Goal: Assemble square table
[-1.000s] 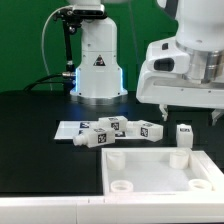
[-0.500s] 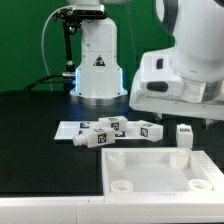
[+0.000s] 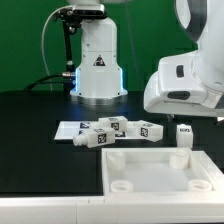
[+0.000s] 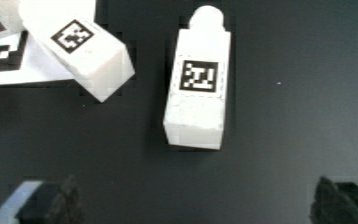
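Backdrop: a green wall (image 3: 20,40) is standing behind the scene.
Surface: a black tabletop (image 3: 30,130) is lying under even light.

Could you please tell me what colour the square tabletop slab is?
White; the slab shows best in the exterior view.

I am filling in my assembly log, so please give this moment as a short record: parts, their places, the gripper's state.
tabletop: flat on the black table, no legs fitted
single leg: lying alone on the black table
other legs: grouped on and beside the marker board
gripper: open, holding nothing, above the single leg
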Available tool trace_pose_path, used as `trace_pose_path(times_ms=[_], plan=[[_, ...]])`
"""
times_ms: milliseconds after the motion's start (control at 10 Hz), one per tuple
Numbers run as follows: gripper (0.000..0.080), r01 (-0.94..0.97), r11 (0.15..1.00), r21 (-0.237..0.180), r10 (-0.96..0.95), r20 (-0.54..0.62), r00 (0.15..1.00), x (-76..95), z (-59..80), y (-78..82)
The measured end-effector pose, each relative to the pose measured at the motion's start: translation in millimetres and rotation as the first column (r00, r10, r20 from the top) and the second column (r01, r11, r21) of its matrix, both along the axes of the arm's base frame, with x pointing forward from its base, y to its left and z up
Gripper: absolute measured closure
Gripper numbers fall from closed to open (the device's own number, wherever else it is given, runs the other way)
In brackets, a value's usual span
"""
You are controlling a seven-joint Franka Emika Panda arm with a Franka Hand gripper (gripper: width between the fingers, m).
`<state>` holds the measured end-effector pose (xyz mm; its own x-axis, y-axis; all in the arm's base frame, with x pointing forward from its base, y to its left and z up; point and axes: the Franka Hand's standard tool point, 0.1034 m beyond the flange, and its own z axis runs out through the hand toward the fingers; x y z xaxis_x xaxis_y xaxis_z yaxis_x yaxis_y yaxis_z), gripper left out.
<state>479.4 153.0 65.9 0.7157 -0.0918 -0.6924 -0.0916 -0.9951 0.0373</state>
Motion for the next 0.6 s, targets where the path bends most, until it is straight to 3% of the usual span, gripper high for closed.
trace_pose_path(times_ms=[100,300,400,600], plan=[[0.0151,0.004,1.0,0.0,-0.004,0.002,1.0,0.5,-1.4,-0.3],[0.0151,0.093,0.995,-0.031,-0.093,-0.007,0.996,-9.1,-19.6,0.7],[0.0151,0.142,0.99,-0.017,-0.143,-0.064,0.988,-17.7,-30.1,-1.7],[0.0151,0.13,0.991,0.018,-0.122,-0.234,0.965,-42.8,-33.8,-7.7]])
